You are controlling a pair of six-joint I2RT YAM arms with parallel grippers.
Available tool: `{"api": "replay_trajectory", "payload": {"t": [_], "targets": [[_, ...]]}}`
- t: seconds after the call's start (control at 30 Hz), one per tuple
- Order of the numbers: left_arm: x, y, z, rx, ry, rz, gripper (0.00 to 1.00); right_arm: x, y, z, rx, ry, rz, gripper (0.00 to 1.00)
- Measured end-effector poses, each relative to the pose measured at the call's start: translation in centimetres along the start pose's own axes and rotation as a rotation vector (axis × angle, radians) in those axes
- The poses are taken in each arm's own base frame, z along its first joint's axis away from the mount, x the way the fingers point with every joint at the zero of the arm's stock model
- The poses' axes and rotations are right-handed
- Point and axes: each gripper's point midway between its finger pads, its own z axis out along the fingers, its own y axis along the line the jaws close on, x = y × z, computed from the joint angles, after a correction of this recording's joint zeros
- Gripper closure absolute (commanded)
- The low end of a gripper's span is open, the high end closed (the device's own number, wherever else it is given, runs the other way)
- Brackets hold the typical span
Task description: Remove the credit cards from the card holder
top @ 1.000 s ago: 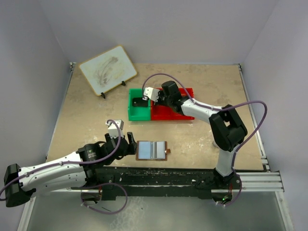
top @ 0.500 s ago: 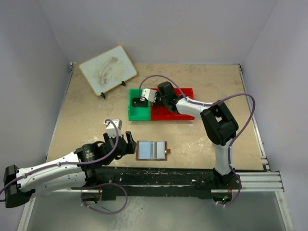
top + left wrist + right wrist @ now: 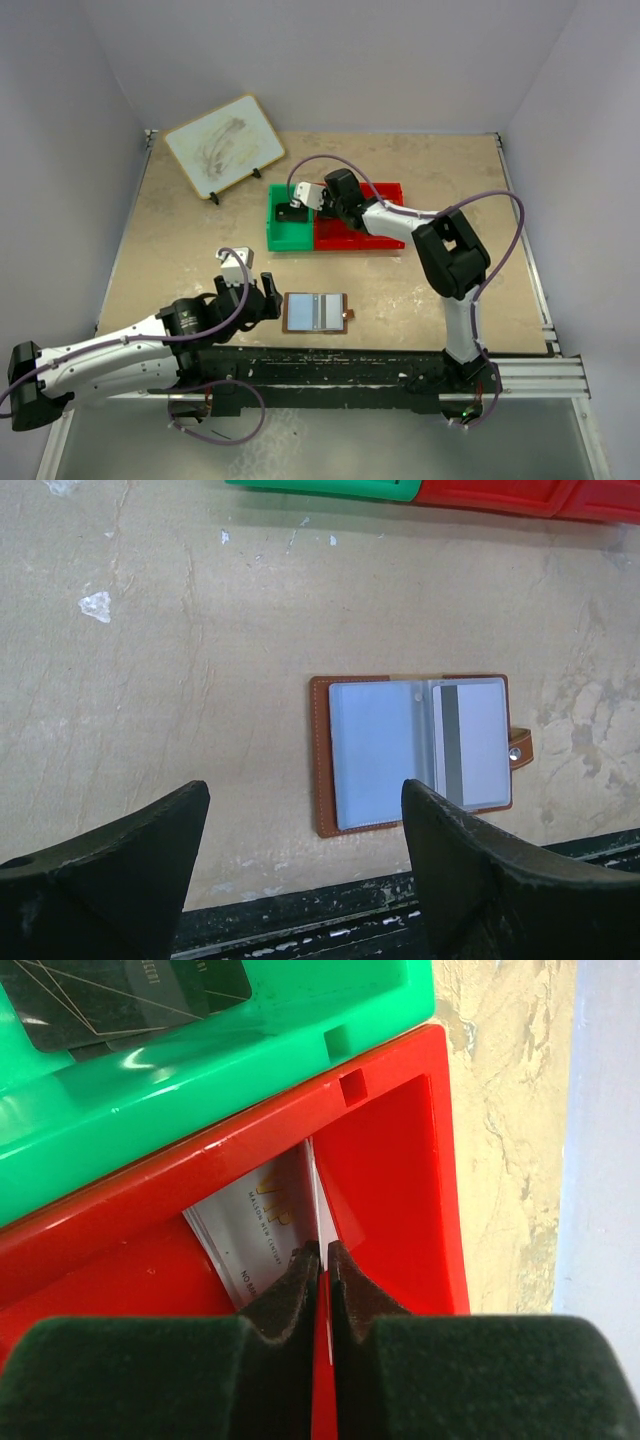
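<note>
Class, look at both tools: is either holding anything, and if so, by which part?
The right tool pinches a thin white card by its edge, over the red bin. The left tool is open, holding nothing.

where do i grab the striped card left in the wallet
Pinch the striped card by one thin edge, coming straight down from above. It lies flat inside the right panel of the open card holder, so its faces offer no grip. The pictures do not show which edge is free of the sleeve; choose the exposed one and slide the card out along the panel.
</note>
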Motion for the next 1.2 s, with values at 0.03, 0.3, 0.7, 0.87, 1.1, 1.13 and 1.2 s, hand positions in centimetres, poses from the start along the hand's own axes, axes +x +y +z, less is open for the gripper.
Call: {"api": "replay_trajectory", "payload": {"t": [0.03, 0.3, 0.7, 0.87, 1.1, 1.13, 1.2], "targets": [[0.0, 0.0, 0.0, -0.002, 0.001, 0.002, 0.25, 0.0, 0.0, 0.0, -0.001, 0.001, -0.001, 0.81], [0.1, 0.5, 0.4, -0.035, -0.004, 0.019, 0.25, 0.6, 1.1, -0.1, -0.052, 0.022, -0.025, 0.76], [0.3, 0.8, 0.5, -0.054, 0.007, 0.034, 0.26, -0.3, 0.3, 0.2, -0.072, 0.019, -0.003, 0.67], [0.5, 1.0, 0.4, -0.062, 0.012, 0.031, 0.27, -0.5, 0.3, 0.0, -0.087, 0.020, 0.011, 0.66], [0.0, 1.0, -0.1, -0.045, -0.002, -0.002, 0.28, -1.1, -0.1, -0.1, -0.094, 0.005, 0.022, 0.59], [0.0, 1.0, -0.2, -0.044, -0.002, -0.006, 0.28, -1.0, 0.1, -0.2, -0.099, 0.008, 0.021, 0.59], [-0.1, 1.0, -0.2, -0.041, -0.007, -0.014, 0.28, -0.7, 0.1, -0.2, -0.105, 0.016, 0.023, 0.58]]}}
